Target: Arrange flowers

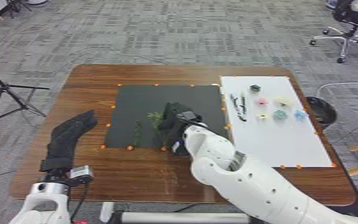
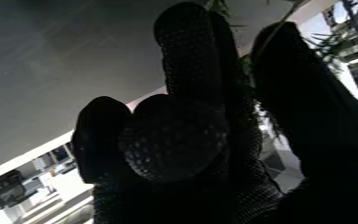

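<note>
So my right robot hand (image 1: 180, 113) was pinching one leafy sprig (image 1: 156, 120) over the black mat (image 1: 162, 93). One thin stem (image 1: 138, 133) lay left of it, running near-to-far, closer than to my relaxed left robot hand (image 1: 71, 131). Five blossoms (image 1: 280, 115) sat right, on the white sheet (image 1: 291, 145).

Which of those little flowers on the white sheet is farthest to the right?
The light blue flower, just right of the teal one; the pink flower and the pale yellow ones lie farther left.
</note>
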`<state>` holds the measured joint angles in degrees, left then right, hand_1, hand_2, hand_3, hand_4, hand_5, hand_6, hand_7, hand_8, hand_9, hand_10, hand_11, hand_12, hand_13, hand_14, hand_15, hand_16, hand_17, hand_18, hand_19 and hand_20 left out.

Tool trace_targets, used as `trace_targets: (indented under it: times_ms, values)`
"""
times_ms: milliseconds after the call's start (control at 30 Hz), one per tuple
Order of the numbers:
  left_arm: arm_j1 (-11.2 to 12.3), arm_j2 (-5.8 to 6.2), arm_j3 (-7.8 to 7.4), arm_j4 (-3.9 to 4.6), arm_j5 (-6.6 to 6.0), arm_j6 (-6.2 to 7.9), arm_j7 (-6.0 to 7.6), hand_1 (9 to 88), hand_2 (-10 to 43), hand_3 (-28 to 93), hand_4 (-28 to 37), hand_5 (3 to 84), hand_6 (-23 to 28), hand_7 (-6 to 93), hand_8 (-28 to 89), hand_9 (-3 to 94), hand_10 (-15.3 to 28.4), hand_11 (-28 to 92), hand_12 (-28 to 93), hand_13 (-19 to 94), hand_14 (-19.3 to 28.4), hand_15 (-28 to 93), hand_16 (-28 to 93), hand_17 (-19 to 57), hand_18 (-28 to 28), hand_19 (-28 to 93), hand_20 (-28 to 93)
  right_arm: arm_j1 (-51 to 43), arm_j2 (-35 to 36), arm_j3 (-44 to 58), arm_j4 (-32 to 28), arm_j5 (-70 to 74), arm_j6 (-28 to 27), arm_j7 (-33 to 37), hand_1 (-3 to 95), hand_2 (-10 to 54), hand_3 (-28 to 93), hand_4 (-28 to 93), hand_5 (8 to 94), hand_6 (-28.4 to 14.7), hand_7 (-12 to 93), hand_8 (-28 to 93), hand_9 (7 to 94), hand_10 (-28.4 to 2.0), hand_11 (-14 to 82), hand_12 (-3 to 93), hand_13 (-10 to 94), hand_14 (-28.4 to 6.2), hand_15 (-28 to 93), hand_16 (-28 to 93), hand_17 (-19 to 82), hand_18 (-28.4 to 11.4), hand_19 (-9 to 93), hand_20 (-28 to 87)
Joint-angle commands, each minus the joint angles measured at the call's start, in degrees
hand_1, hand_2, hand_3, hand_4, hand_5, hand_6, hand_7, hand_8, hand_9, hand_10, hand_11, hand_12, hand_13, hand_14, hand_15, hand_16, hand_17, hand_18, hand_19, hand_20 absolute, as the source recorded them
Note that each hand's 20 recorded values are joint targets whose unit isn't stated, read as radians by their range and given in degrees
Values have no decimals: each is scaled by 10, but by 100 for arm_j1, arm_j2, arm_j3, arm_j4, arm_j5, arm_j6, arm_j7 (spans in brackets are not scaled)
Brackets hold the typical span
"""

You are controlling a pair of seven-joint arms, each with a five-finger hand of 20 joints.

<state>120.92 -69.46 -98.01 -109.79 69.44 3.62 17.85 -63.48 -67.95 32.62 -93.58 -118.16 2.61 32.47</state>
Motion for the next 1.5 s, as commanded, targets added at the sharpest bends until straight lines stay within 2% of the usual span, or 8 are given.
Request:
trace_targets:
  times_ms: [33,133,500,633,867,967,1133,1500]
  values:
    - [13,-33,14,-6,30,-77,-8,214,24,732,-283,472,35,101,-62,454,129,161,128,376,165,147,47,38,140,115,172,153,-77,214,-29,119,244,17,383,-95,640,-69,742,-49,297,135,922,-121,202,212,937,-15,555,288,654,-122,932,464]
    - [14,-32,12,-7,28,-70,-11,215,23,731,-283,473,35,101,-62,454,129,161,129,376,166,147,47,38,140,115,172,184,-106,313,-38,165,350,6,353,-95,644,-64,740,-49,333,-65,920,-124,201,212,937,-15,553,289,654,-122,932,462]
    - [8,-22,24,-10,31,-68,-27,219,20,731,-283,476,36,104,-62,456,132,164,128,377,169,153,47,38,140,114,171,158,-68,582,-95,389,503,-50,359,-95,628,-61,737,-52,330,-71,915,-127,200,211,937,-15,549,288,655,-121,932,460]
    - [9,-19,28,-11,26,-91,-52,219,20,729,-283,475,36,103,-62,456,133,165,128,376,169,155,46,38,140,115,171,11,80,721,-245,1075,532,-744,324,-39,619,-63,726,-49,335,-74,909,-133,197,211,937,-23,545,296,643,-132,932,486]
    - [3,-30,37,-7,37,-117,-68,217,24,725,-283,470,34,99,-62,452,129,160,127,374,167,152,45,37,141,117,172,-355,352,965,-354,2057,-438,-2375,271,112,595,-99,631,-19,311,-73,792,-130,112,171,919,-36,475,378,562,-154,932,542]
    - [40,-25,15,-22,26,-105,-66,216,26,724,-283,466,32,97,-61,449,128,158,129,374,166,149,46,36,141,118,172,-451,427,1024,-375,2172,-983,-2641,259,158,572,-108,613,-11,318,-65,753,-121,100,154,916,-36,475,376,553,-158,932,541]
    - [48,-38,21,-13,29,-139,-63,215,29,721,-283,465,31,96,-59,447,125,152,132,373,163,144,50,36,140,118,172,-573,424,1109,-314,2003,-1512,-2758,238,189,576,-119,604,-7,339,-67,694,-109,91,121,914,-41,480,365,545,-165,932,542]
    - [-26,-46,72,19,34,-121,-22,213,29,724,-283,466,31,97,-60,445,125,147,136,374,162,137,55,37,140,113,173,-559,290,1164,-49,1584,-1580,-2745,199,203,599,-131,577,-6,286,-69,630,-110,82,102,902,-49,486,346,531,-173,932,527]
